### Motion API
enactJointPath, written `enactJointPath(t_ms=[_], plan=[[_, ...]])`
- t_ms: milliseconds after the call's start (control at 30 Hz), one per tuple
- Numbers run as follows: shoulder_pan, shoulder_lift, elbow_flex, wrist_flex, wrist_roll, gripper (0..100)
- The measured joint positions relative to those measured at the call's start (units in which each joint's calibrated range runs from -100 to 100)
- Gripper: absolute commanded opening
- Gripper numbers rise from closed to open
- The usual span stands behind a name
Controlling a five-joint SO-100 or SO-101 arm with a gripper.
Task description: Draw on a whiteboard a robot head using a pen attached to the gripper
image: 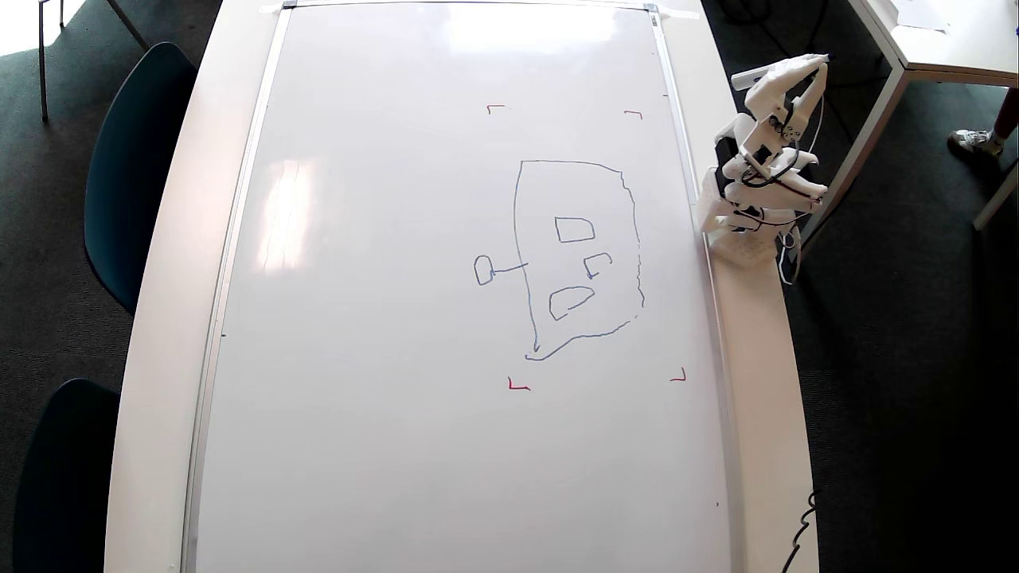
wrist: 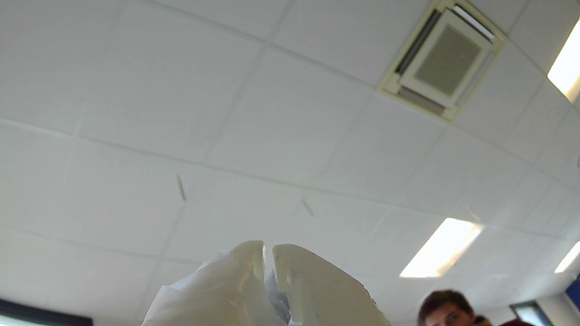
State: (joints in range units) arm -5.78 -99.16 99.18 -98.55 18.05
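Note:
The whiteboard covers most of the table in the overhead view. On its right half is the robot head, a wobbly blue outline with three small boxy shapes inside and a stalk ending in a loop on its left. The arm is folded up off the board's right edge. Its white gripper is raised and away from the board. The pen lies along the gripper, with its white end sticking out left and touching nothing. In the wrist view the gripper points at the ceiling, its fingers almost touching, one wrapped in clear tape.
Four small red corner marks frame the drawing. The arm's base sits on the white table rim. Dark chairs stand at the left, another table at the top right. A person's head shows in the wrist view.

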Motion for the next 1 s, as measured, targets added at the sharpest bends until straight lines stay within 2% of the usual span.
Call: enactJointPath(t_ms=[400,667,1000], plan=[[0.0,0.0,0.0,0.0,0.0,1],[-4.3,0.0,0.0,0.0,-11.4,1],[-5.2,0.0,0.0,0.0,-12.4,1]])
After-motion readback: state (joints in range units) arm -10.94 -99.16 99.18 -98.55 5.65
